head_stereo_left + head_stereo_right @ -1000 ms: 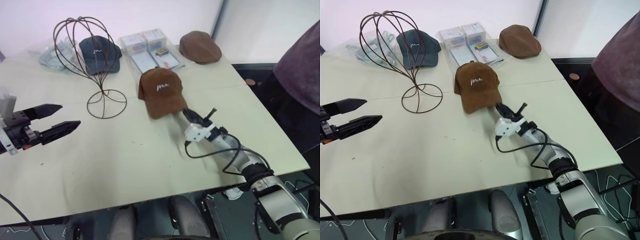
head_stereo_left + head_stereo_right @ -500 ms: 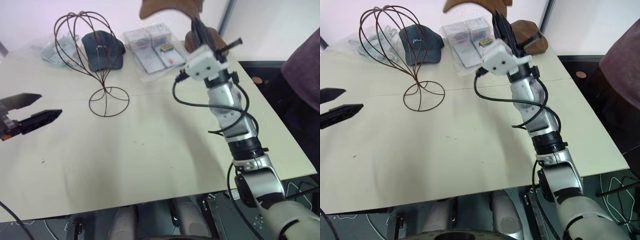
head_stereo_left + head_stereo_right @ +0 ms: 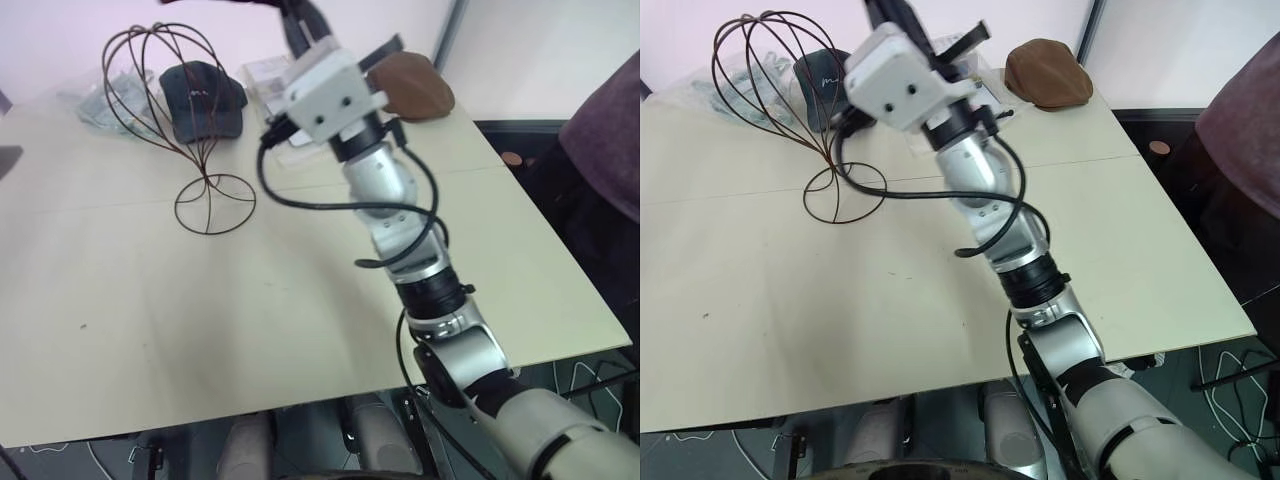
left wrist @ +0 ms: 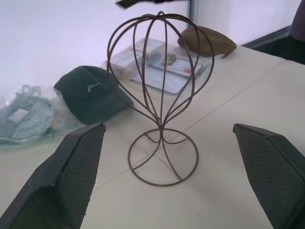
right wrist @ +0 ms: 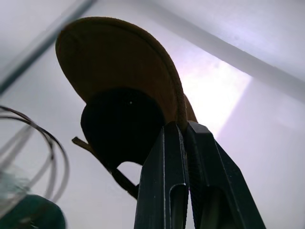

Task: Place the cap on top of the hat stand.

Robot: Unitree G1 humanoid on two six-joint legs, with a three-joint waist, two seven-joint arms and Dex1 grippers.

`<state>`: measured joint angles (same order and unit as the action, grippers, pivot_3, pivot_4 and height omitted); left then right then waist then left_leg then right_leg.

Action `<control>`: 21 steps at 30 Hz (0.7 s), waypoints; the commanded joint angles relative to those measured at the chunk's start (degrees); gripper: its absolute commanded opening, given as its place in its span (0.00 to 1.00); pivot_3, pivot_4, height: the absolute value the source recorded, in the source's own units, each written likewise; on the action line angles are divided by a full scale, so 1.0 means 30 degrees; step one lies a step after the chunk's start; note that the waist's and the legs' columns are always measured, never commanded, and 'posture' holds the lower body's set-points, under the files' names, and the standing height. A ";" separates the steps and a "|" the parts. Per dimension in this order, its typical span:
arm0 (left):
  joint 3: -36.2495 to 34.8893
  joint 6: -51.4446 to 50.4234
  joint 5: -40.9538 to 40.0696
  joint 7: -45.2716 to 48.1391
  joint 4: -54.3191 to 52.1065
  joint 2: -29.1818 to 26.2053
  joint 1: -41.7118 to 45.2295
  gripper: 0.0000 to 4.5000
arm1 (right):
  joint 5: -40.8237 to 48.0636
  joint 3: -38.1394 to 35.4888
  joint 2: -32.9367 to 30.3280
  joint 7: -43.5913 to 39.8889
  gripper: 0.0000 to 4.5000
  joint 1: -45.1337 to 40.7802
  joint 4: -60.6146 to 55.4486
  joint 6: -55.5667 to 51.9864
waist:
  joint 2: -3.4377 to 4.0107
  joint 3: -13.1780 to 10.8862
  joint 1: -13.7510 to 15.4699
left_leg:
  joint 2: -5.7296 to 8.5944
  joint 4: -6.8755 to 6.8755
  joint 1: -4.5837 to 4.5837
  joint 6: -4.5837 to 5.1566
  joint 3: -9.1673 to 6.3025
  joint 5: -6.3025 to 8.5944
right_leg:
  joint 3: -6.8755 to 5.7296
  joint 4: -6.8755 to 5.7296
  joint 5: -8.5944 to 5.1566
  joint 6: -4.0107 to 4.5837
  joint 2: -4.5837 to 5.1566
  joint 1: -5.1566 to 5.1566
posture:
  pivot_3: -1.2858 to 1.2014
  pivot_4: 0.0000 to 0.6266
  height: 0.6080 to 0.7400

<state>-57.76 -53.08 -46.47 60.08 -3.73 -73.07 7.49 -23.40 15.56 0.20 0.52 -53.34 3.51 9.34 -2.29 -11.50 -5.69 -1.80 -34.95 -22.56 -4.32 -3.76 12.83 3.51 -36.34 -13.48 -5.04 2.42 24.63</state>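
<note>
Right wrist view: your right gripper (image 5: 183,131) is clamped on the brim of the brown cap (image 5: 119,90), held aloft above its fingertips. Left gripper (image 4: 176,157) stands wide apart, facing the wire hat stand (image 4: 159,95) on the table (image 3: 200,320).

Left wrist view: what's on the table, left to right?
Clear bag of packaged items → dark navy cap → hat stand → brown flat cap. I've skipped the clear boxes, which sit behind the stand's cage.
</note>
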 commanded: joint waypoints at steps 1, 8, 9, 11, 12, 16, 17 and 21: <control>-0.1380 -0.0081 0.0284 0.0229 -0.0443 0.0160 -0.0184 1.00 | 0.0015 0.0469 0.0569 0.0145 0.00 -0.0105 -0.0243 0.0725 | 0.0000 0.0000 0.0041 | 0.0002 -0.0002 -0.0005 0.0000 0.0000 0.0000 | 0.0000 0.0001 0.0000 0.0001 0.0003 0.0000 | 0.52 0.24 1.00; -0.1795 0.0223 0.0592 0.0233 -0.0838 0.1281 -0.1010 1.00 | -0.0813 0.1482 0.1290 0.0947 0.00 -0.0291 0.1770 0.2053 | 0.0000 0.0000 0.0012 | 0.0000 -0.0005 0.0000 -0.0001 0.0002 0.0000 | -0.0002 -0.0002 0.0003 0.0005 0.0004 0.0003 | 0.52 0.24 1.00; -0.1775 0.0335 0.0664 0.0227 -0.0842 0.1429 -0.1096 1.00 | -0.1041 0.1679 0.1397 0.1216 0.00 -0.0276 0.2340 0.2306 | 0.0001 0.0000 0.0006 | -0.0001 -0.0006 0.0000 -0.0001 0.0003 0.0000 | -0.0002 -0.0002 0.0003 0.0006 0.0005 0.0003 | 0.52 0.24 1.00; -0.1757 0.0495 0.0767 0.0163 -0.0834 0.1662 -0.1182 1.00 | -0.1595 0.2022 0.1497 0.1780 0.00 -0.0328 0.3281 0.2839 | -0.0005 0.0003 -0.0008 | 0.0000 -0.0006 0.0000 -0.0001 0.0005 0.0000 | -0.0001 -0.0002 0.0004 0.0006 0.0007 0.0004 | 0.52 0.24 1.00; -0.1744 0.0517 0.0780 0.0106 -0.0825 0.1735 -0.1157 1.00 | -0.1868 0.2200 0.1527 0.2031 0.00 -0.0388 0.3697 0.3080 | -0.0001 0.0001 -0.0011 | 0.0000 -0.0005 -0.0001 -0.0001 0.0005 0.0000 | -0.0001 -0.0001 0.0004 0.0006 0.0006 0.0004 | 0.52 0.24 1.00; -0.1723 0.0667 0.0872 0.0080 -0.0798 0.1968 -0.1195 1.00 | -0.3034 0.3076 0.1716 0.2978 0.00 -0.0556 0.5087 0.3898 | -0.0008 0.0005 -0.0008 | 0.0000 0.0001 -0.0002 -0.0002 0.0005 0.0000 | -0.0001 0.0001 0.0003 0.0006 0.0007 0.0006 | 0.52 0.24 1.00; -0.1704 0.0725 0.0883 0.0075 -0.0766 0.2003 -0.1213 1.00 | -0.3318 0.3294 0.1747 0.3124 0.00 -0.0587 0.5348 0.4022 | -0.0010 0.0006 -0.0019 | 0.0000 0.0001 -0.0003 -0.0002 0.0005 0.0000 | -0.0001 0.0001 0.0003 0.0006 0.0007 0.0007 | 0.52 0.24 1.00; -0.1635 0.0951 0.0944 0.0076 -0.0691 0.2135 -0.1372 1.00 | -0.4391 0.3839 0.1683 0.3653 0.00 -0.0689 0.5874 0.4179 | -0.0010 0.0006 -0.0062 | 0.0000 0.0001 -0.0001 -0.0002 0.0003 0.0000 | -0.0001 -0.0001 0.0004 0.0006 0.0005 0.0008 | 0.52 0.24 1.00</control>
<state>-60.39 -51.61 -44.17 60.49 -5.18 -66.71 3.28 -35.24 26.14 4.19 10.41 -53.49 21.89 20.51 -2.32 -11.48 -5.88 -1.81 -34.95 -22.56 -4.33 -3.76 12.83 3.51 -36.35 -13.47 -5.02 2.42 24.66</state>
